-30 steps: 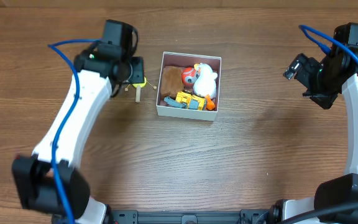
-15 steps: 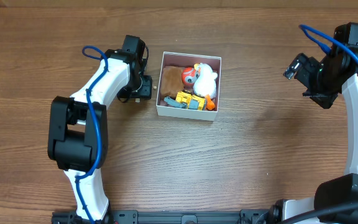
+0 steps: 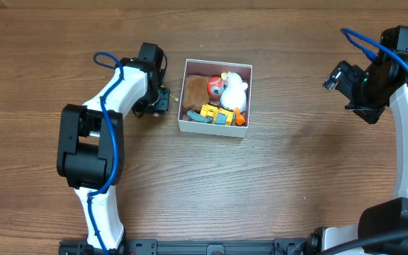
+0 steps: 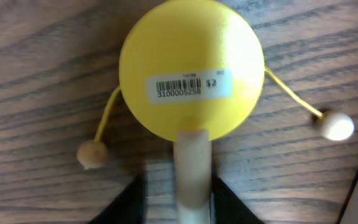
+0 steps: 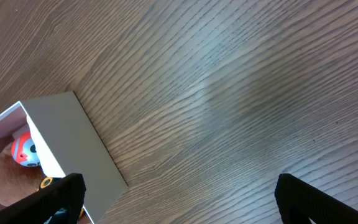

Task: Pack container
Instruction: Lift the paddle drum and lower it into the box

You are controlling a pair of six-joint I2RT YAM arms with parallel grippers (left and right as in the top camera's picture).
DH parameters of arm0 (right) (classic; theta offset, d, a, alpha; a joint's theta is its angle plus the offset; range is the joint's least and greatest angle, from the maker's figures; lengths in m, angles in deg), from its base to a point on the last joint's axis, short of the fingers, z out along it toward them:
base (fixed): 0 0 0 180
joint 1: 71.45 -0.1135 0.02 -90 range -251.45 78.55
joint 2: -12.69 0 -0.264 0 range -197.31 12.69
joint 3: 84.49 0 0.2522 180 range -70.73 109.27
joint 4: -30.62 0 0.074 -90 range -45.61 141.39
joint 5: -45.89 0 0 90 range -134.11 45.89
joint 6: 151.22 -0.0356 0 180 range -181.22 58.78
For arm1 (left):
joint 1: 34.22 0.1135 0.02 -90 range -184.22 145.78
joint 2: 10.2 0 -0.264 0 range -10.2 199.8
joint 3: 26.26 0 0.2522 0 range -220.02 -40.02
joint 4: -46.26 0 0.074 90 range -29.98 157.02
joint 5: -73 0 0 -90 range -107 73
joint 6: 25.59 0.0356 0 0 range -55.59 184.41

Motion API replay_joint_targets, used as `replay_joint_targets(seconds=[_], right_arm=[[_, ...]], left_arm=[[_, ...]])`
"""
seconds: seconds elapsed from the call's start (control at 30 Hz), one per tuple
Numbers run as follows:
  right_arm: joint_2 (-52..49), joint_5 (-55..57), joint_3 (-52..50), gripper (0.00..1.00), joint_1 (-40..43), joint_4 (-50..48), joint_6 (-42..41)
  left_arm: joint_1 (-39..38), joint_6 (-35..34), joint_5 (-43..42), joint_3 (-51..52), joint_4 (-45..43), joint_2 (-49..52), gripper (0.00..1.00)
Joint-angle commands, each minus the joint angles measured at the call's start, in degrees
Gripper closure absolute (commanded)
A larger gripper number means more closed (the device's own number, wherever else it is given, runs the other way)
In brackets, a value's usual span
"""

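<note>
Left gripper [image 4: 178, 185] has dropped over yellow wooden drum toy [image 4: 191, 62] beside white-walled pink container [image 3: 211, 128], jaws straddling handle [image 4: 192, 165] for pickup; grip unclear. Right gripper [image 5: 179, 185] idles wide open.

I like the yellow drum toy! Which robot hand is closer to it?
Left. The left gripper straddles the handle of the yellow drum toy, beside the container. The right gripper hangs far away, on the container's other side.

a brown wood-grain table [image 3: 275, 177] is carrying a white-walled container [image 3: 211, 129] near its middle. close beside it, a yellow drum toy [image 4: 191, 68] is lying flat on the wood, its pale handle [image 4: 192, 168] and two stringed beads [image 4: 335, 125] resting on the grain.
</note>
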Motion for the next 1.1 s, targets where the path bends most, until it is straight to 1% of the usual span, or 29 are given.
replay_joint_targets(seconds=[0.0, 0.1, 0.2, 0.33, 0.4, 0.47, 0.5, 0.57, 0.67, 0.8, 0.83, 0.97, 1.03, 1.07], right_arm=[[-0.2, -0.3, 0.9, 0.00, 0.0, -0.2, 0.2], [-0.2, -0.3, 0.9, 0.00, 0.0, -0.2, 0.2], [-0.2, -0.3, 0.9, 0.00, 0.0, -0.1, 0.2], [-0.2, -0.3, 0.9, 0.00, 0.0, -0.1, 0.2], [-0.2, -0.3, 0.9, 0.00, 0.0, -0.1, 0.2], [-0.2, -0.3, 0.9, 0.00, 0.0, -0.2, 0.2], [-0.2, -0.3, 0.9, 0.00, 0.0, -0.2, 0.2], [-0.2, -0.3, 0.9, 0.00, 0.0, -0.2, 0.2], [-0.2, -0.3, 0.9, 0.00, 0.0, -0.2, 0.2], [-0.2, -0.3, 0.9, 0.00, 0.0, -0.2, 0.2], [-0.2, -0.3, 0.9, 0.00, 0.0, -0.2, 0.2], [-0.2, -0.3, 0.9, 0.00, 0.0, 0.1, 0.2], [-0.2, -0.3, 0.9, 0.00, 0.0, 0.1, 0.2], [-0.2, -0.3, 0.9, 0.00, 0.0, 0.1, 0.2]], left_arm=[[0.3, 1.0, 0.7, -0.7, -0.4, 0.8, 0.96], [0.4, 1.0, 0.8, -1.6, 1.6, 0.8, 0.96], [0.3, 1.0, 0.8, -6.3, 7.5, 0.7, 0.96], [-0.2, 1.0, 0.6, -20.7, 20.7, 0.4, 0.96], [-2.0, 1.2, -1.5, -30.9, 28.3, 0.2, 0.96], [-5.0, 1.5, -2.8, -36.5, 31.5, 0.2, 0.96], [-8.2, 1.5, -2.7, -38.2, 31.7, 0.2, 0.96], [-11.0, 1.4, -2.7, -38.2, 30.6, 0.3, 0.96], [-16.3, -0.9, -2.5, -36.1, 25.7, 0.4, 0.96], [-20.0, -6.3, -2.5, -32.6, 17.6, 0.9, 0.96], [-20.7, -9.3, -2.8, -30.9, 14.3, 0.9, 0.96], [-21.2, -16.2, -2.8, -27.6, 12.1, 0.9, 0.94], [-21.2, -16.4, -2.7, -26.2, 11.8, 0.9, 0.79], [-21.2, -16.3, -2.8, -26.0, 11.9, 0.9, 0.67]])
